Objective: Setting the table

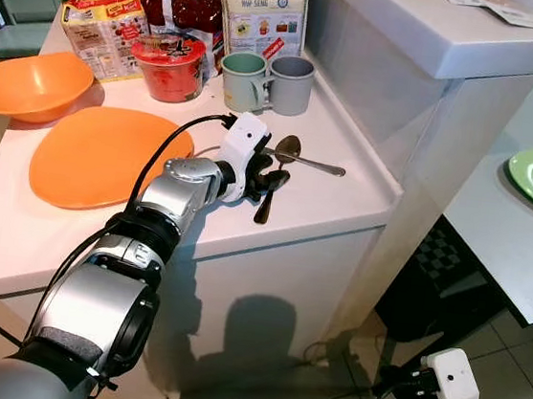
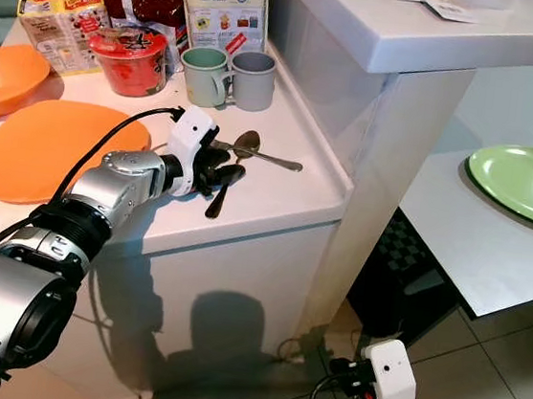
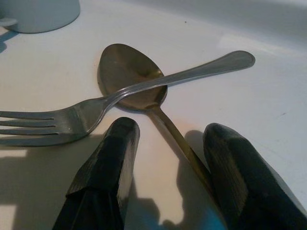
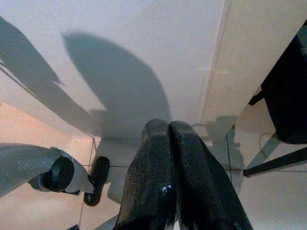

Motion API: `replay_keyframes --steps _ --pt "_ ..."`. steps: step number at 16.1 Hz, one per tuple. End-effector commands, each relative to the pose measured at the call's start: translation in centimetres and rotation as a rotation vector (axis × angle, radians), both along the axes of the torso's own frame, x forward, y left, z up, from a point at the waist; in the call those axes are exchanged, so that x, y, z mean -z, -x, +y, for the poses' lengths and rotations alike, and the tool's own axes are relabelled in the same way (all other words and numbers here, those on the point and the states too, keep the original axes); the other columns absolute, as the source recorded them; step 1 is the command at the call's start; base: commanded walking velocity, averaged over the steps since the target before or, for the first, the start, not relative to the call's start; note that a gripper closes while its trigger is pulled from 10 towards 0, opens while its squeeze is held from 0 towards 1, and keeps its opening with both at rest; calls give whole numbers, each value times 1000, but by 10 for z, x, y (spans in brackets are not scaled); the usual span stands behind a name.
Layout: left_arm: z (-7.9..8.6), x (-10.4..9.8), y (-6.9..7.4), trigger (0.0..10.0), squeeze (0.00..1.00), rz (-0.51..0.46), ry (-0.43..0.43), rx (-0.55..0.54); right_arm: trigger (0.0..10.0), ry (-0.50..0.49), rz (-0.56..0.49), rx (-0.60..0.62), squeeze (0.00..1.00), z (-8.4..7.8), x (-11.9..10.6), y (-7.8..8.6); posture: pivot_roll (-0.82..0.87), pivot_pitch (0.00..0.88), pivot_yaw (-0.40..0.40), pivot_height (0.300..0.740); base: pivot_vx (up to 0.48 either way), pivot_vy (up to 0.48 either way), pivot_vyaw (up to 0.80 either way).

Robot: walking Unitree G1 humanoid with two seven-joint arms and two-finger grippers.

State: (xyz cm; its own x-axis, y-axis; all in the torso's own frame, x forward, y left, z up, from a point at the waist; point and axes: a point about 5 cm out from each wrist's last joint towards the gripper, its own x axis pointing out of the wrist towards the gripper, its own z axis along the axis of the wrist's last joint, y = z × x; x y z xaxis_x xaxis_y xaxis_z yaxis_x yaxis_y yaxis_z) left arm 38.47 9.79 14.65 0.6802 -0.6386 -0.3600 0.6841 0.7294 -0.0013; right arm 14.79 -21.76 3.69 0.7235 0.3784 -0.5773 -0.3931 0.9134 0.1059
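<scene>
Straddling the spoon (image 3: 144, 91) handle at frame centre with my left gripper (image 3: 165, 158) fingers apart, I should close low on the handle, clear of the fork (image 3: 96, 108) lying across its bowl.

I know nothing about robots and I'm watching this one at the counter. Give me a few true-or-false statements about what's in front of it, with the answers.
1. The left gripper has its fingers open around the spoon handle. True.
2. The fork lies across the spoon's bowl. True.
3. The orange plate holds the cutlery. False: fork and spoon lie on the white counter, beside the plate.
4. The two mugs are stacked. False: they stand side by side.
5. The right gripper is lifting the green plate. False: it hangs low with fingers together, above the floor.
</scene>
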Motion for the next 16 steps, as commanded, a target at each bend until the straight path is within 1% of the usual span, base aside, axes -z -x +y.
replay_keyframes --steps 1,2,3,7,13,15,16 --pt "9 70 31 10000 0 284 -155 2 10000 2 -11 -7 0 0 -4 -1 -150 90 40 740 0 0 0" --pt "9 70 31 5608 0 275 -163 -7 10000 2 -11 -7 0 0 -4 0 -151 91 40 740 0 0 0" --pt "9 70 31 0 0 272 -163 -8 10000 2 -10 -6 0 0 -4 0 -151 91 39 740 0 0 0" --pt "11 75 33 0 0 275 -200 -1 10000 2 -9 -6 0 1 -4 1 -150 95 40 740 0 0 0" --pt "12 76 34 0 0 269 -206 0 10000 1 -6 -6 0 1 -5 2 -149 100 41 740 0 0 0" --pt "10 72 32 0 0 243 -182 10 10000 0 -5 -5 0 2 -5 2 -150 103 41 740 0 0 0" --pt "8 65 29 0 0 206 -170 17 10000 0 -5 -4 0 2 -5 2 -151 106 41 740 0 0 0"
